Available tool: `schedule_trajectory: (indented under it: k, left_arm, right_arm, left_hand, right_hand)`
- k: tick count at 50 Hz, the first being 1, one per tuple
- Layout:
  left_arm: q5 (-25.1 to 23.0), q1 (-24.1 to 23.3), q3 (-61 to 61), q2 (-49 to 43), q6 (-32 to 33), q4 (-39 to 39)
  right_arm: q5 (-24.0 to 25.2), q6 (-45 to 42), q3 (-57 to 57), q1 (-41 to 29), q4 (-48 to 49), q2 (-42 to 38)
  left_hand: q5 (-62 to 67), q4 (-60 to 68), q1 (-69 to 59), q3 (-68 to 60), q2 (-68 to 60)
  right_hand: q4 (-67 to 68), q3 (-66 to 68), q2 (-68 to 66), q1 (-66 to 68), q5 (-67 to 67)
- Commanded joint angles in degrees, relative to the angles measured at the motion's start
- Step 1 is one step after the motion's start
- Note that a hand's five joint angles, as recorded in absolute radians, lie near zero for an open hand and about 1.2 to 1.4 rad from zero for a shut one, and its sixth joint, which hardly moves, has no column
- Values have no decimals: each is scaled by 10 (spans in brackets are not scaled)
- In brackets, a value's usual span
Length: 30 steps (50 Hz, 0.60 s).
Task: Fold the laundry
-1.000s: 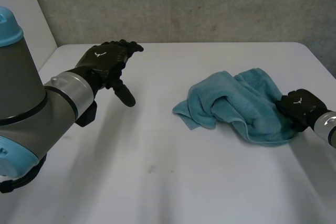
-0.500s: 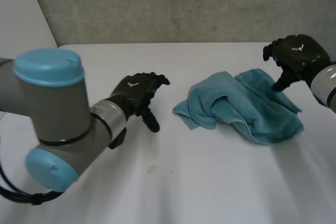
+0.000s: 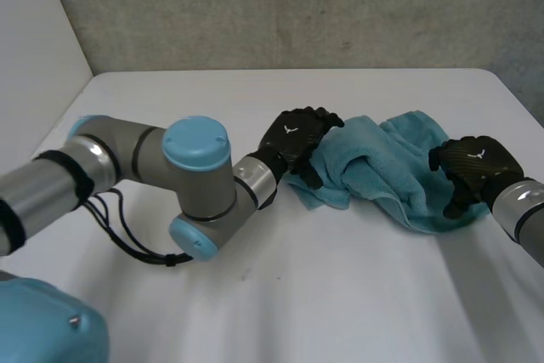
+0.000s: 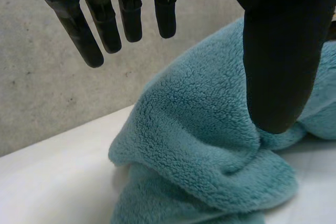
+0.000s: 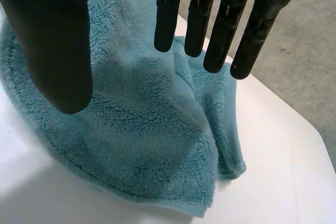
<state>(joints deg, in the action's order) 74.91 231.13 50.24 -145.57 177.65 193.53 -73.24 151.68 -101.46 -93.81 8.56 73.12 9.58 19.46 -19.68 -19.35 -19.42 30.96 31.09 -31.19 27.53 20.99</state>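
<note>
Two arms are reaching in over the white table (image 3: 255, 295) as I am watching from my console, with a grey concrete wall (image 3: 297, 6) standing behind it.

Starting at the left, the left arm (image 3: 170, 172) is stretching across the table toward the middle. Its black left hand (image 3: 293, 138) is hovering at the left edge of the crumpled teal fleece towel (image 3: 382, 172). In the left wrist view I am seeing this left hand (image 4: 278, 51) with its fingers (image 4: 102, 22) straight and set wide apart from the thumb, closing on nothing. The thumb is hanging in front of a thick fold of the towel (image 4: 199, 145); I cannot tell whether it is touching the fleece.

The towel is lying bunched in loose folds on the right half of the table, between the two hands.

At the right, the black right hand (image 3: 472, 163) is sitting over the towel's right edge. In the right wrist view this right hand (image 5: 52, 51) is holding its fingers (image 5: 197, 19) straight and well away from the thumb, gripping nothing, with the towel (image 5: 147, 129) spreading beneath the palm and its hemmed edge curving along the table.
</note>
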Motion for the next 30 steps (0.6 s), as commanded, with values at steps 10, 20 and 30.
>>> schedule_trajectory:
  k: [10, 20, 30]
  left_arm:
    - [-10, -5, -94, -86, 15, 8]
    - [44, -9, -13, 25, 48, 41]
    - [50, 19, 228, 307, 113, 33]
  right_arm:
    - [1, -7, -8, -2, 0, 0]
    - [0, -13, -5, 0, -3, 8]
    - [-3, -6, 6, 21, -5, 47]
  left_hand:
    - [562, 563, -561, -564, -563]
    - [604, 605, -603, -606, -606]
    - [604, 605, -603, -606, -606]
  right_hand:
    - [23, 22, -21, 58, 23]
    - [17, 15, -14, 51, 16]
    - [-19, -20, 21, 16, -19]
